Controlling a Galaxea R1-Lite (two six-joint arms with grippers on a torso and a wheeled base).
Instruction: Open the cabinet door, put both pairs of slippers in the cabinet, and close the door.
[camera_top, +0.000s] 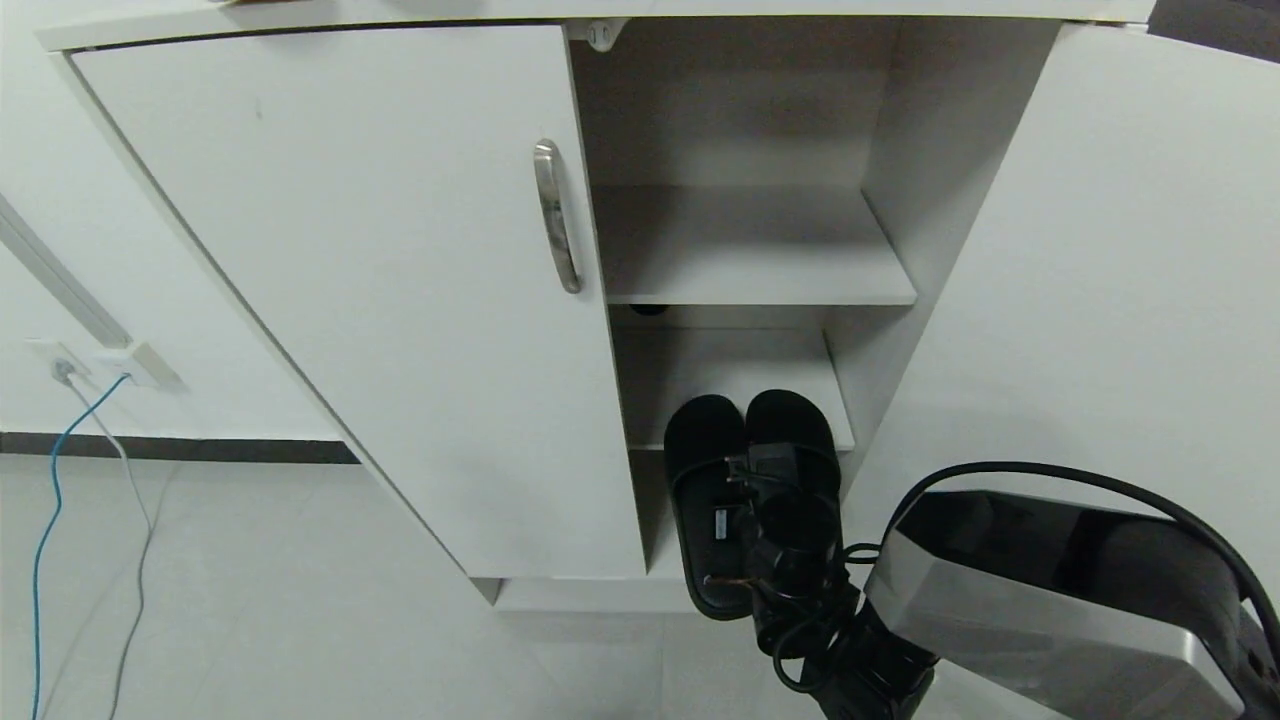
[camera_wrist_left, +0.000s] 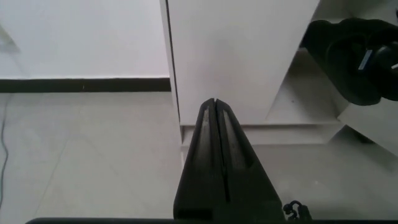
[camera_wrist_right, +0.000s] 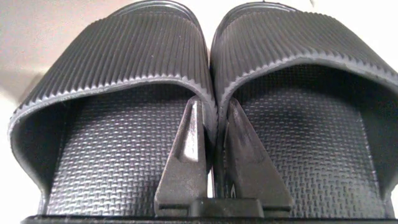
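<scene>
- Pair of black moulded-rubber slide slippers (camera_top: 705, 440), lower centre of the head view. The toes reach in over the lower shelf (camera_top: 730, 365) of the white laminate cabinet (camera_top: 330, 250), and the heels jut out of the opening toward the bottom edge. I cannot tell whether the soles rest on the shelf.
- Appearance: matte black, with broad ribbed straps and diamond-textured footbeds. The two lie side by side, touching along their inner edges.
- Handling (judged): light, flexible, grippy rather than slippery, not fragile. The straps will bend under a pinch, so the heels may sag or swing.
- Hold (judged): best at the two adjoining strap edges, pinched together so both slippers lift as one.
- My right claw (camera_wrist_right: 212, 107): nearly closed, with one finger inside each slipper, clamping those two strap edges between them.
- My left claw (camera_wrist_left: 214, 102): fingers pressed together and holding nothing, low before the cabinet's base.
</scene>
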